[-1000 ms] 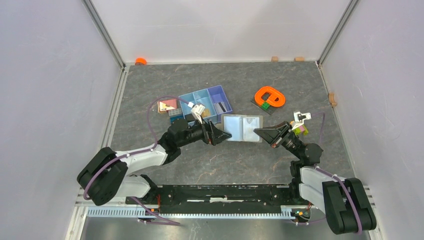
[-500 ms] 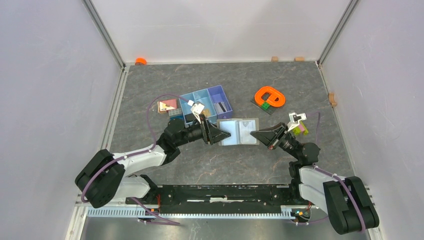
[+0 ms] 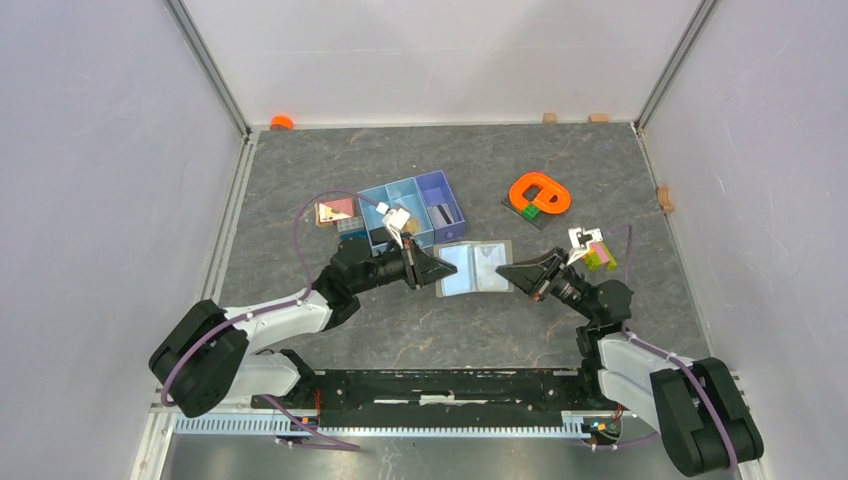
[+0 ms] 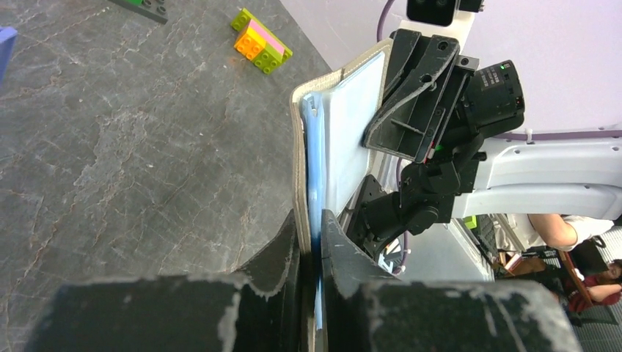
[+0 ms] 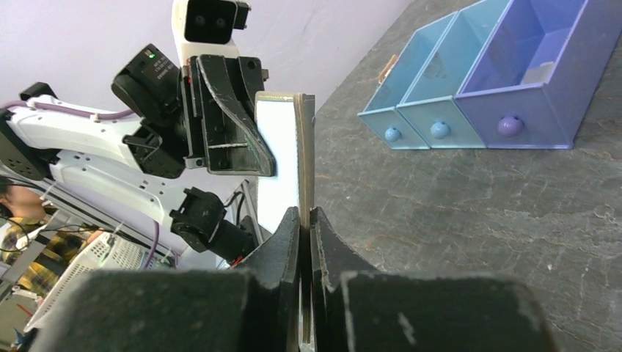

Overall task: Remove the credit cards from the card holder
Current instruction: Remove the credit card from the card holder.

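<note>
Overhead view: I see card holder (image 3: 476, 268) held open in the air, pale inside up, above mid-bench (image 3: 600, 160), just in front of blue-and-purple tray (image 3: 430, 185). Left gripper (image 3: 440, 273) at its left edge, right gripper (image 3: 509, 272) at its right edge.

Left wrist view: left gripper (image 4: 311, 229) pinching card holder (image 4: 350, 125) edge. Toy bricks (image 4: 260, 41) beyond.

Right wrist view: right gripper (image 5: 305, 220) pressed together on opposite edge of card holder (image 5: 279, 176). Tray (image 5: 528, 117) off to right. I cannot make out cards.
</note>
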Action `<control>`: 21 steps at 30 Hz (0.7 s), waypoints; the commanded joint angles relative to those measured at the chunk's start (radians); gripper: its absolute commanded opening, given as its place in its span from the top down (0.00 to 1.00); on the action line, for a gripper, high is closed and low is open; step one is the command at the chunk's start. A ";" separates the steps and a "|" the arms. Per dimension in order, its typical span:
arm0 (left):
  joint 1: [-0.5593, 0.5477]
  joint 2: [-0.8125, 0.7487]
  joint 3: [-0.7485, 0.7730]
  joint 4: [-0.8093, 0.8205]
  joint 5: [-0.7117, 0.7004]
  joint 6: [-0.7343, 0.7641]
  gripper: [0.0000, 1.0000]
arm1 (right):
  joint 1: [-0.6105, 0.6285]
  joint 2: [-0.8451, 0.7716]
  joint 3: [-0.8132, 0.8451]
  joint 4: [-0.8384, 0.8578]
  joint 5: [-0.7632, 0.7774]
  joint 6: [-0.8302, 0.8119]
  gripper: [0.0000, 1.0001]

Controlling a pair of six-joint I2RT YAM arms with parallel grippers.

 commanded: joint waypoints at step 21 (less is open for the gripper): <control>0.002 -0.136 0.004 -0.056 -0.121 0.041 0.98 | 0.019 -0.070 0.037 -0.125 0.009 -0.148 0.37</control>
